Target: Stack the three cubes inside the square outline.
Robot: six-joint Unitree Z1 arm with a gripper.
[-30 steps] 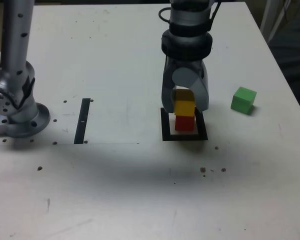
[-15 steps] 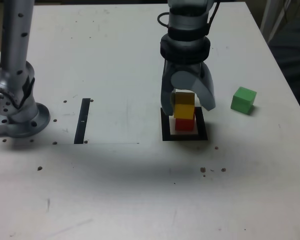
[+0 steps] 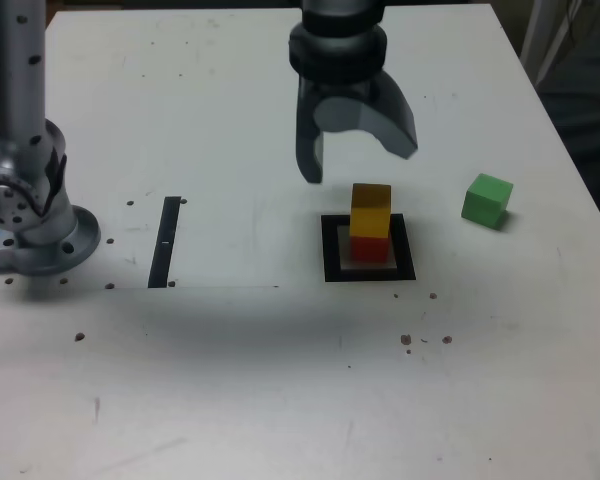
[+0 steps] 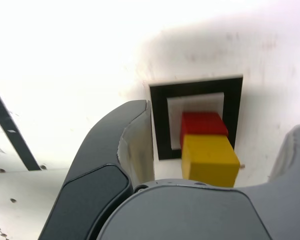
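White surface (image 3: pixel 230 380), matte, scuffed, dotted with small dark specks; shadowed across its near half in the exterior view.

Item: square outline (image 3: pixel 369 272), thick black border around a pale centre, lying flat on the surface a little toward the exterior view's right. Also seen in the wrist view (image 4: pixel 160 125).

Item: red cube (image 3: pixel 370 249), standing inside the square outline on the pale centre. In the wrist view (image 4: pixel 202 122) only its top part shows.

Item: yellow cube (image 3: pixel 371 209), sitting directly on the red cube, edges roughly in line. In the wrist view (image 4: pixel 210 160) it covers most of the red cube.

Item: green cube (image 3: pixel 487 200), alone on the surface, well apart from the stack, toward the exterior view's right, outside the square outline.

Item: claw (image 3: pixel 358 152), grey, hanging above and behind the stack, jaws spread wide, nothing between them, clear of the yellow cube. The wrist view looks down past both jaws onto the stack.

Item: black strip (image 3: pixel 165 241), narrow and straight, flat on the surface, toward the exterior view's left; in the wrist view (image 4: pixel 10 127) it runs slantwise.

Item: arm base (image 3: pixel 30 220), silver, round-footed, at the exterior view's left edge, near the black strip.
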